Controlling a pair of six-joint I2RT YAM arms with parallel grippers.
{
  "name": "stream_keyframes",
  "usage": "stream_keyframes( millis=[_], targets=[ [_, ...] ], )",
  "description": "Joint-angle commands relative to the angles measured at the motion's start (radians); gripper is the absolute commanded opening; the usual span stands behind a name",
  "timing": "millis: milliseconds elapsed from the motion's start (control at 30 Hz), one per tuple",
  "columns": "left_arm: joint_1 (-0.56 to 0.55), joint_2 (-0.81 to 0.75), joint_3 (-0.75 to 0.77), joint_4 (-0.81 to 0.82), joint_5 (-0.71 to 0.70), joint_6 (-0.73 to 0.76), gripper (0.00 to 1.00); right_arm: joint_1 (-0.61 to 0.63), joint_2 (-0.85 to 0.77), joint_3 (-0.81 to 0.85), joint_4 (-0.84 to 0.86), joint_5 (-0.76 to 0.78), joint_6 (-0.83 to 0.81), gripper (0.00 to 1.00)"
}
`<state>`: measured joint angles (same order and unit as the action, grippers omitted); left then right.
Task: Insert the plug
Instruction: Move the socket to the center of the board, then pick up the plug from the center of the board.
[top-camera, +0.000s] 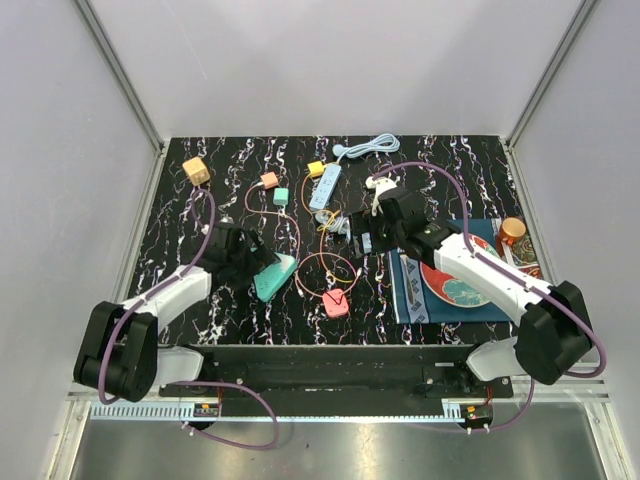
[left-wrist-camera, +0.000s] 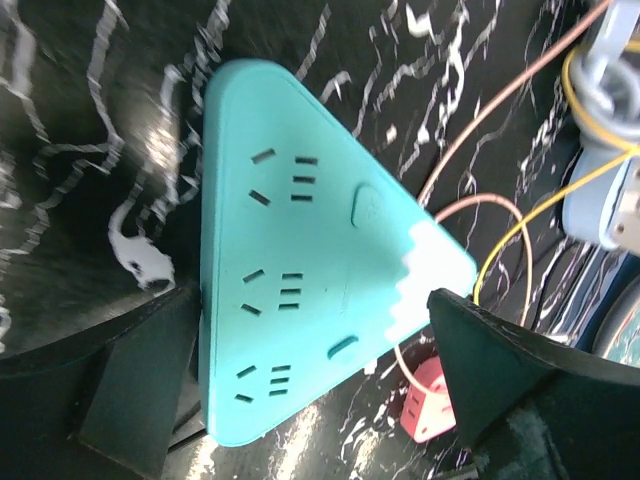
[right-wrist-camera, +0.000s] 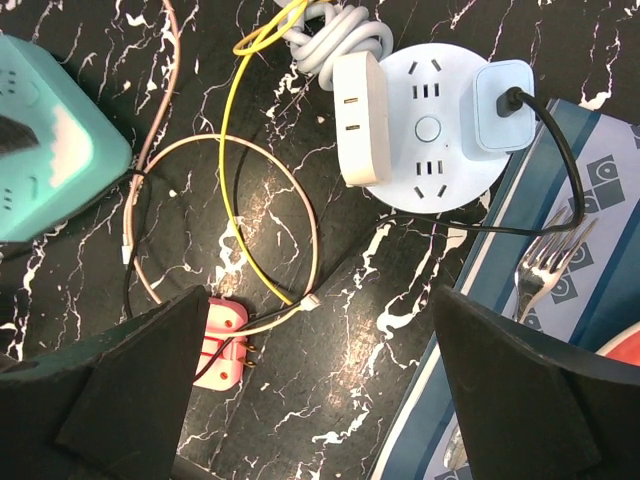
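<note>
Round pale-blue socket hub (right-wrist-camera: 430, 130) has two things plugged in: a white adapter (right-wrist-camera: 360, 120) on its left side, a pale-blue charger (right-wrist-camera: 503, 105) on the right w/ a black cord (right-wrist-camera: 560, 165) trailing off over the blue placemat (right-wrist-camera: 600, 180). A fork (right-wrist-camera: 545, 265) lies on that mat. The patterned plate (top-camera: 450, 290) sits on it too, partly under the R arm. A jar w/ orange lid (top-camera: 513, 232) stands at the mat's far right corner.

Pink plug (right-wrist-camera: 222, 348) lies flat on the black marbled table (top-camera: 190, 230), prongs out, toward the table's front edge, well away from the right gripper (right-wrist-camera: 320, 300). Yellow cable (right-wrist-camera: 232, 170) and beige cable (right-wrist-camera: 312, 220) loop near it.

L arm reaches fwd and inward from its base, wrist tipped down. The left gripper (left-wrist-camera: 312, 300) has its jaws wide apart w/ the teal triangular power strip (top-camera: 275, 278) lying between them, sockets facing up. Can't tell if either finger touches its edge.

R arm stretches diagonally across plate and mat toward table centre. Its jaws are spread wide w/ nothing gripped, hanging above the cable loops near the hub.
</note>
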<state>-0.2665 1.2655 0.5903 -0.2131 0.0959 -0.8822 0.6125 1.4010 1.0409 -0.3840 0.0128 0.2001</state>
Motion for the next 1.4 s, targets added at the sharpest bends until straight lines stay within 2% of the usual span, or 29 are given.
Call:
stream_keyframes(
  millis=[0, 233, 367, 467, 533, 600, 633, 700, 800, 833, 933, 1033, 1200, 1367],
  targets=[
    [-0.069, -0.009, -0.029, 0.099, 0.042, -0.073, 0.98, -0.003, -0.051, -0.010, 0.045, -0.037, 0.022, 0.97],
    [-0.275, 0.020, 0.000, 0.202, 0.048, -0.149, 0.98, -0.005, -0.094, -0.053, 0.050, -0.056, 0.042, 0.96],
    [-0.350, 0.002, 0.003, 0.251, 0.035, -0.173, 0.98, -0.003, -0.125, -0.082, 0.051, -0.053, 0.051, 0.96],
    [-0.369, -0.059, 0.000, 0.230, -0.002, -0.163, 0.98, -0.003, -0.155, -0.102, 0.050, -0.045, 0.055, 0.95],
    [-0.364, -0.106, 0.005, 0.161, -0.053, -0.130, 0.98, -0.005, -0.171, -0.117, 0.050, -0.037, 0.053, 0.95],
    [-0.358, -0.173, 0.037, 0.051, -0.162, -0.058, 0.98, -0.002, -0.195, -0.133, 0.051, -0.030, 0.048, 0.95],
    [-0.340, -0.192, 0.054, 0.012, -0.230, -0.031, 0.98, -0.003, -0.210, -0.137, 0.054, -0.027, 0.047, 0.95],
    [-0.292, -0.228, 0.098, -0.072, -0.266, 0.050, 0.98, -0.005, -0.224, -0.148, 0.056, -0.024, 0.047, 0.94],
    [-0.139, -0.239, 0.152, -0.117, -0.263, 0.149, 0.98, -0.005, -0.258, -0.171, 0.077, -0.034, 0.050, 0.93],
    [-0.050, -0.236, 0.166, -0.121, -0.259, 0.167, 0.98, -0.003, -0.275, -0.179, 0.101, -0.039, 0.051, 0.93],
    [0.100, -0.181, 0.239, -0.109, -0.231, 0.230, 0.98, -0.003, -0.296, -0.203, 0.140, -0.054, 0.053, 0.92],
    [0.203, -0.060, 0.345, -0.098, -0.229, 0.270, 0.98, -0.003, -0.309, -0.223, 0.172, -0.083, 0.048, 0.93],
    [0.300, 0.205, 0.535, -0.037, -0.240, 0.293, 0.99, -0.005, -0.316, -0.254, 0.220, -0.112, 0.042, 0.93],
    [0.383, 0.483, 0.779, -0.058, -0.266, 0.314, 0.99, -0.005, -0.304, -0.274, 0.241, -0.125, 0.039, 0.96]
  ],
)
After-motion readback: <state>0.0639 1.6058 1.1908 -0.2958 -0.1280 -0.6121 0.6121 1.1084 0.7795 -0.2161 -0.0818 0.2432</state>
